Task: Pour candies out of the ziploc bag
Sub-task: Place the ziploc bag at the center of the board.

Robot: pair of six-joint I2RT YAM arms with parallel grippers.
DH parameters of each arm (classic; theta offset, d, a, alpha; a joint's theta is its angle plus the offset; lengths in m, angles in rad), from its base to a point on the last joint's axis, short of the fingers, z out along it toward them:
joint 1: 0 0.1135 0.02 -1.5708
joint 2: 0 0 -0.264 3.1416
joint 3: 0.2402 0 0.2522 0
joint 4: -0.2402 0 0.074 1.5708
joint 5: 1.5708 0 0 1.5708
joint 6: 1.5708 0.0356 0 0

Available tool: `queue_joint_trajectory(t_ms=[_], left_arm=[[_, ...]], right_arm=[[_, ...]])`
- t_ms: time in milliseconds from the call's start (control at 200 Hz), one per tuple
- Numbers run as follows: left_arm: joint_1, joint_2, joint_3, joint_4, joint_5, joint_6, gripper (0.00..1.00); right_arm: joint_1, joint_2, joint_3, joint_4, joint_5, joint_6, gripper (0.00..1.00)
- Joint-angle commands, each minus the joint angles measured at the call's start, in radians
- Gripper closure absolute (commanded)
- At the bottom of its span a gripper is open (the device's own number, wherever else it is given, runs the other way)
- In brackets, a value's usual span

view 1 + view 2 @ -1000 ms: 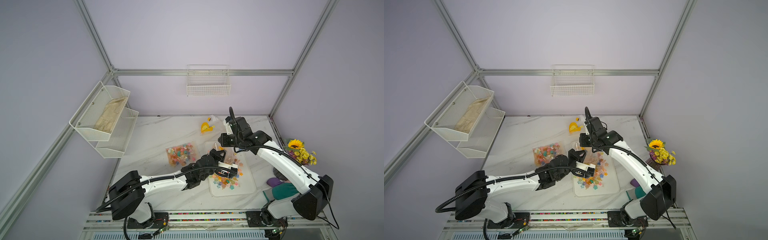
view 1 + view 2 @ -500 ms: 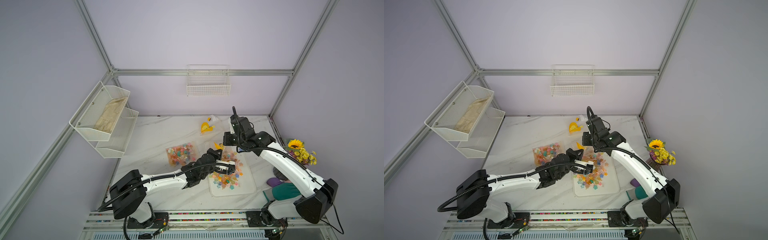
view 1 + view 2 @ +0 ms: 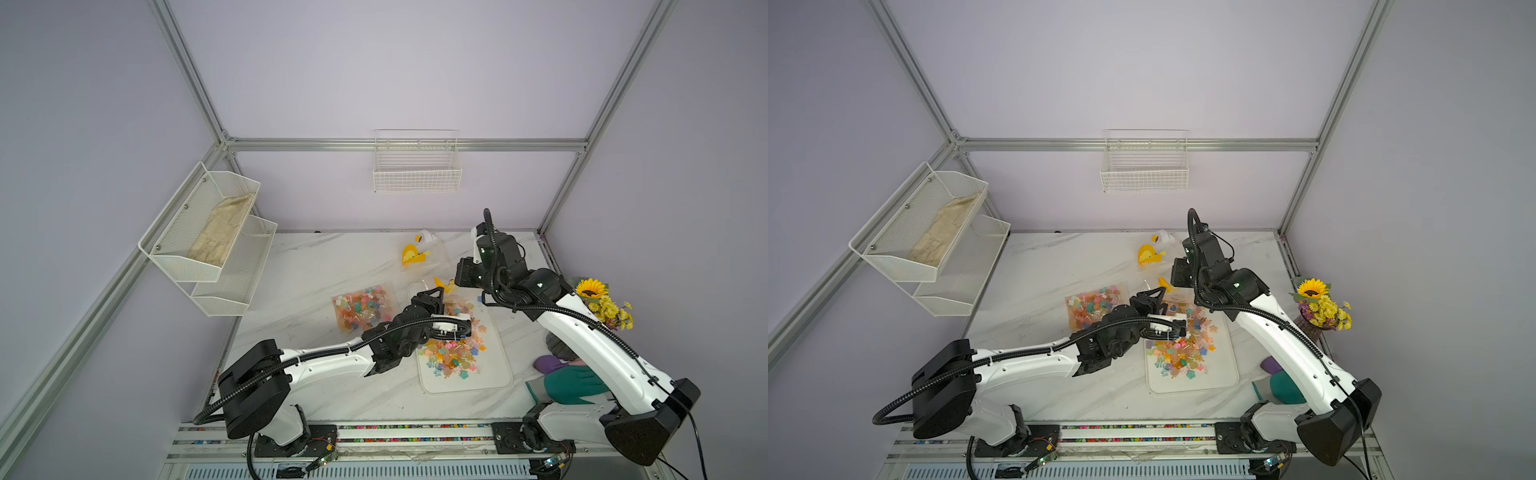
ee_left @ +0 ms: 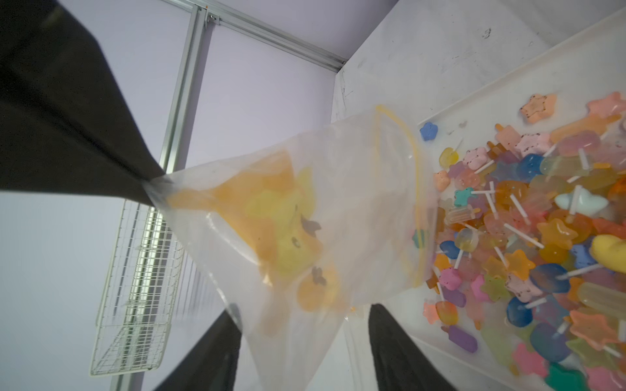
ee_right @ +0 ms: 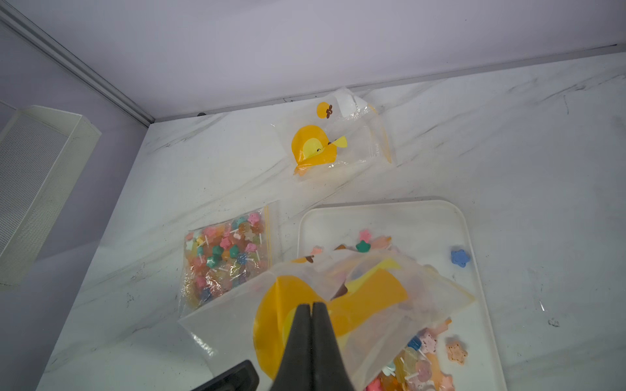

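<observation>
Ziploc bag (image 5: pixel 379 287) clamped in right claw (image 5: pixel 311 304); left claw (image 4: pixel 305 306) parted around it. Beyond: full bag (image 5: pixel 227 260), empty bag (image 5: pixel 338 138); below: candies (image 4: pixel 542 237), tray (image 5: pixel 389 216).

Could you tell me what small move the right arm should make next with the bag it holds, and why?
Probably lift the ziploc bag clear of the tray and carry it toward the empty bag at the back. The right gripper is shut on it, the left gripper stands open, the bag looks emptied, and the candies lie heaped on the tray.
</observation>
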Motion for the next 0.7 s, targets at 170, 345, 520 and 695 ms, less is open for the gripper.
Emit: queue_joint_trajectory(t_ms=[170,345,520,695], left_arm=[[0.08,-0.202,0.129,-0.1,0.056,-0.408,0.07],[0.218,-0.309,0.144,-0.219,0.171,-0.738,0.0],[0.359,-0.389,0.126,-0.279,0.193,-0.963,0.0],[0.421,-0.462,0.079,-0.317,0.194,-1.022,0.0]], right_arm=[[-0.002,0.017,0.023,0.028,-0.019,0.003,1.0],[-0.002,0.03,0.049,0.04,-0.083,-0.035,1.0],[-0.002,0.052,0.085,0.085,-0.188,-0.067,1.0],[0.0,0.128,0.133,0.116,-0.291,-0.06,1.0]])
